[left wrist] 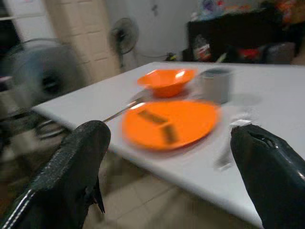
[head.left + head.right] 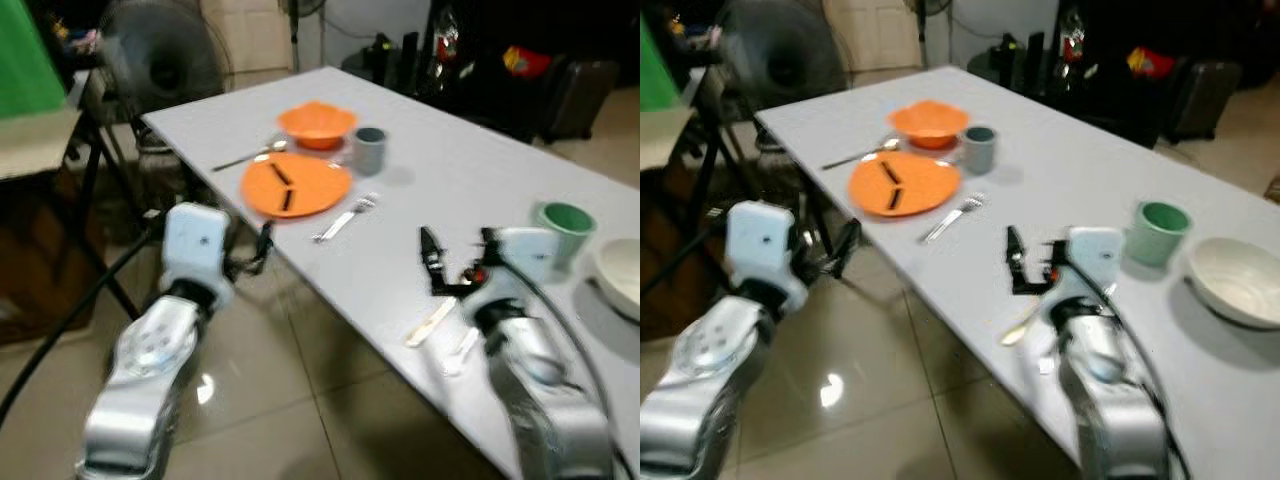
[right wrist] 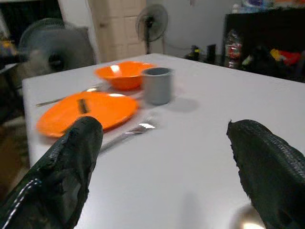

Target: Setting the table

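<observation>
Two wide-open, empty grippers, the right gripper (image 2: 455,260) over the table (image 2: 470,170), are well above the pale utensil (image 2: 431,322) near its edge.

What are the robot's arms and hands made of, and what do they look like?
Each arm is shiny silver, rounded like moulded metal, ending in a boxy white wrist block. Black cables run along both arms, and red shows by the right wrist. The left hand and right hand each have two long black fingers with a rough, matte surface.
</observation>
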You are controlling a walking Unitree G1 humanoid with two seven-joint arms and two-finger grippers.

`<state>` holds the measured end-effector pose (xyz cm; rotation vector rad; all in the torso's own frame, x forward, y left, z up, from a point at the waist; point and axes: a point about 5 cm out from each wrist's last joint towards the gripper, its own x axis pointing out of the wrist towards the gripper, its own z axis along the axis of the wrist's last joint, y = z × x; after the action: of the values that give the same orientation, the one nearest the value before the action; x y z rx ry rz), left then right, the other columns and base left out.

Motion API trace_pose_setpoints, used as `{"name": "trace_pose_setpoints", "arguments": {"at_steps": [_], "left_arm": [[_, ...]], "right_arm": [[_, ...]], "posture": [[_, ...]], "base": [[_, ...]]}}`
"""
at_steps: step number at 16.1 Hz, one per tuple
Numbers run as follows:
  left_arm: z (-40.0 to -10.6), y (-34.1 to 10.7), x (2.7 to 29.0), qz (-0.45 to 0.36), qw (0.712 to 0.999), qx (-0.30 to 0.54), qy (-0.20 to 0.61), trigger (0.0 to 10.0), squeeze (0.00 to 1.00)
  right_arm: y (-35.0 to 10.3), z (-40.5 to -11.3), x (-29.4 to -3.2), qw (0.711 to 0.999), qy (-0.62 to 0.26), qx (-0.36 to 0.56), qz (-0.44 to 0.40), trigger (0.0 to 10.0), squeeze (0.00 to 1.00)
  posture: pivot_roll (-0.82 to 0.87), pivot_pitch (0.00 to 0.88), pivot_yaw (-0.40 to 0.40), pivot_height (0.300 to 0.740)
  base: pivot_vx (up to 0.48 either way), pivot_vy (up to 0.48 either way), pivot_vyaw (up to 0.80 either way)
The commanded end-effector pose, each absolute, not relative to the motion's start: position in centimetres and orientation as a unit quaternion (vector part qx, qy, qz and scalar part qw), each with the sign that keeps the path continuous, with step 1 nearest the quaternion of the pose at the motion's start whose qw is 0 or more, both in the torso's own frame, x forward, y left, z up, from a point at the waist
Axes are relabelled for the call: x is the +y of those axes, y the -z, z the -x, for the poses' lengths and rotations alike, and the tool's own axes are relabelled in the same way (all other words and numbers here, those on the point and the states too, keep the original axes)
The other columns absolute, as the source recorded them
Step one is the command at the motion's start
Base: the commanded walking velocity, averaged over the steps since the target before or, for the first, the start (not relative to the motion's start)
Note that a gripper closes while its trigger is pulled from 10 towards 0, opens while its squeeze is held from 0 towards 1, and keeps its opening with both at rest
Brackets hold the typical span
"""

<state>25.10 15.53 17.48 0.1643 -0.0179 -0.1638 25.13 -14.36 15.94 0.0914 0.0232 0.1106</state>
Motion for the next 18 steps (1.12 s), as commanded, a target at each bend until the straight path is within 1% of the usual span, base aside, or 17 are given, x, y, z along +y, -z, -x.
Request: {"name": "trace_pose_setpoints", "arguments": {"at_steps": [1,3,4,5,6,14,16,18], "left_arm": [[-25.2,-17.9,15.3,-0.083,0.993,-0.016,0.084,10.0,0.00],[-25.1,-17.8,15.3,-0.087,0.992,-0.015,0.085,10.0,0.00],[-25.1,-17.8,15.3,-0.087,0.992,-0.015,0.086,10.0,0.00],[-25.1,-17.8,15.3,-0.088,0.992,-0.015,0.086,10.0,0.00],[-25.1,-17.7,15.4,-0.089,0.992,-0.015,0.086,10.0,0.00],[-25.0,-17.7,15.4,-0.088,0.992,-0.014,0.085,10.0,0.00],[-25.0,-18.0,15.5,-0.067,0.994,-0.023,0.079,10.0,0.00],[-25.1,-18.0,15.5,-0.082,0.993,-0.021,0.078,10.0,0.00]], "right_arm": [[-16.4,-25.3,-15.1,0.999,-0.027,-0.007,-0.032,10.0,0.00],[-16.4,-25.5,-15.2,0.999,-0.027,-0.014,-0.043,10.0,0.00],[-16.4,-25.6,-15.5,0.999,-0.013,-0.018,-0.023,10.0,0.00],[-16.1,-25.5,-15.4,0.999,-0.023,-0.001,-0.034,10.0,0.00],[-15.9,-25.3,-15.1,0.997,-0.054,0.013,-0.055,10.0,0.00],[-15.2,-25.4,-14.9,0.996,-0.055,0.035,-0.058,10.0,0.00],[-15.1,-25.5,-14.6,0.995,-0.066,0.043,-0.069,10.0,0.00],[-15.3,-25.5,-14.1,0.993,-0.099,0.040,-0.054,10.0,0.00]], "posture": [[-0.04,0.000,0.009,0.740],[-0.04,0.000,0.009,0.740],[-0.04,0.000,0.010,0.740],[-0.04,0.000,0.010,0.740],[-0.04,0.000,0.009,0.740],[-0.04,0.000,-0.001,0.740],[-0.04,0.000,-0.005,0.740],[-0.03,0.000,-0.009,0.740]], "base": [[0.000,0.368,0.00],[0.000,0.351,0.00],[0.000,0.345,0.00],[0.000,0.345,0.00],[0.000,0.341,0.00],[0.000,0.342,0.00],[0.000,0.000,0.00],[0.000,0.000,0.00]]}}
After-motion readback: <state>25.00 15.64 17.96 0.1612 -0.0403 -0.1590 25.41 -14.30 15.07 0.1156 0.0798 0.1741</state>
